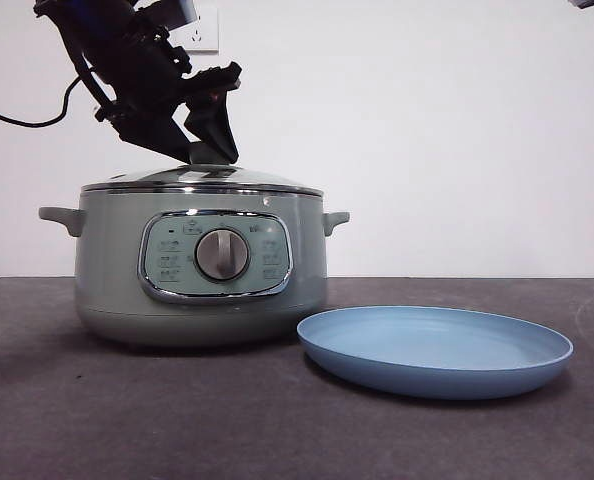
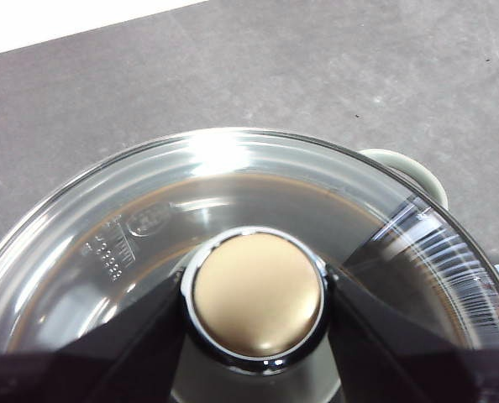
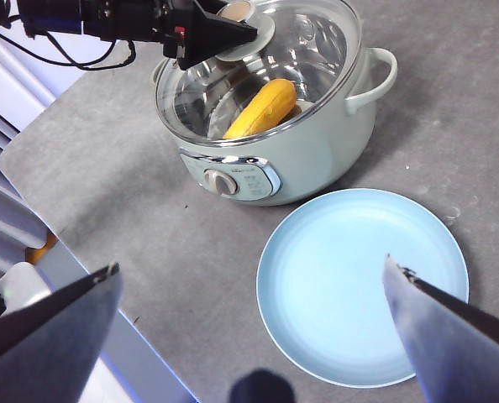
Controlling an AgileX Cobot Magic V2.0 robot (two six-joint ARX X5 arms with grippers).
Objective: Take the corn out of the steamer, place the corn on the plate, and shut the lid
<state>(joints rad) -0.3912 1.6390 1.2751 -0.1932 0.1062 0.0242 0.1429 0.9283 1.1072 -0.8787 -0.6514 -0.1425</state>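
The sage-green steamer (image 1: 202, 290) stands on the table with its glass lid (image 1: 202, 180) seated on it. Through the glass the yellow corn (image 3: 262, 107) shows lying inside the steamer (image 3: 317, 159). My left gripper (image 2: 256, 295) comes down from the upper left in the front view, and its jaws press both sides of the lid's round knob (image 2: 258, 277). The light blue plate (image 1: 437, 345) lies beside the steamer with nothing on it. High above the plate (image 3: 363, 285) hangs my right gripper (image 3: 251, 264), open wide and holding nothing.
The dark grey table (image 1: 97, 420) ends at an edge (image 3: 73, 252) near the steamer's control side. A white wall with a socket (image 1: 202, 30) stands behind. A black cable (image 1: 27, 120) trails from the left arm.
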